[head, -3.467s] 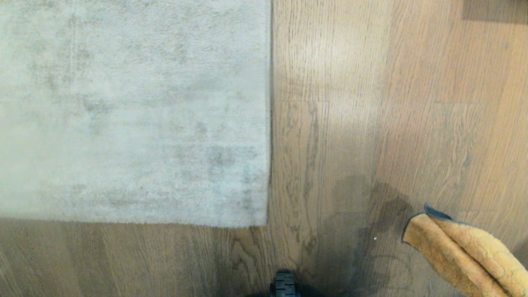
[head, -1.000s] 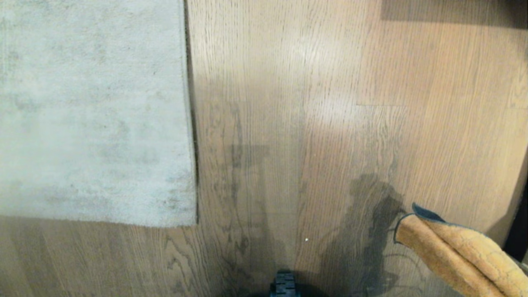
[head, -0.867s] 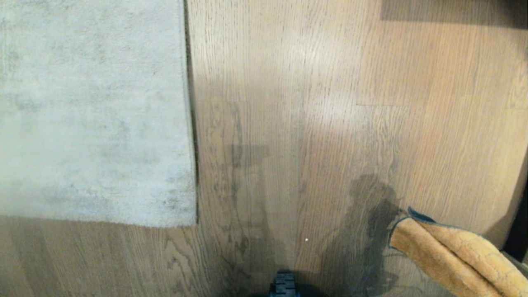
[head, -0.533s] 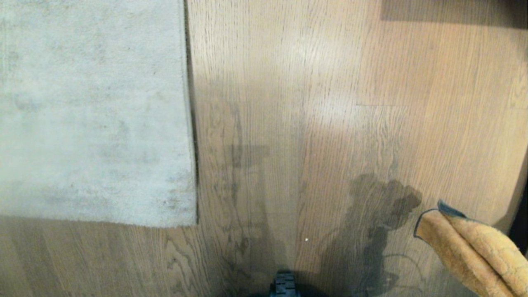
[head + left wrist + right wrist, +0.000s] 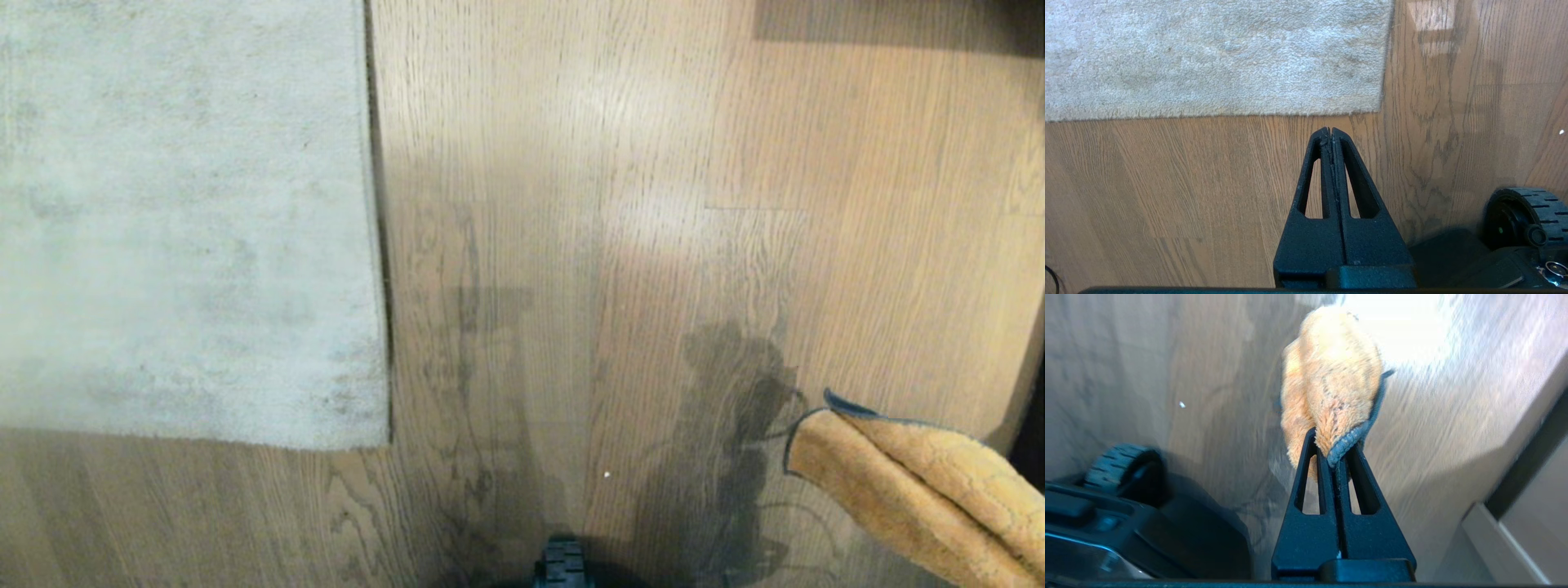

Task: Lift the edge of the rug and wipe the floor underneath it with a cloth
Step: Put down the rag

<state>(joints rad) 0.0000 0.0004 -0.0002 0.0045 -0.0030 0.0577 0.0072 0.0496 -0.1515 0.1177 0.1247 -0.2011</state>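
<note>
Nearest, the right claw [image 5: 1336, 459] is clenched on the mustard-orange cloth [image 5: 914, 482], held over the wood-plank floor [image 5: 653, 204] on the robot's right. Beside a base wheel [image 5: 1527, 218], the left claw [image 5: 1331, 131] is pressed together and empty. Farther left, the rug edge [image 5: 377, 245] lies flat.

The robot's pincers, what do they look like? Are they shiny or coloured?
Both look the same. The left pincer and the right pincer are matt black with a slightly grainy surface, not shiny. Each has two long fingers that taper to a narrow tip, like a tall triangle, and each finger has a long slot cut through it. They widen into a blocky black base. No cables or markings show on them.
</note>
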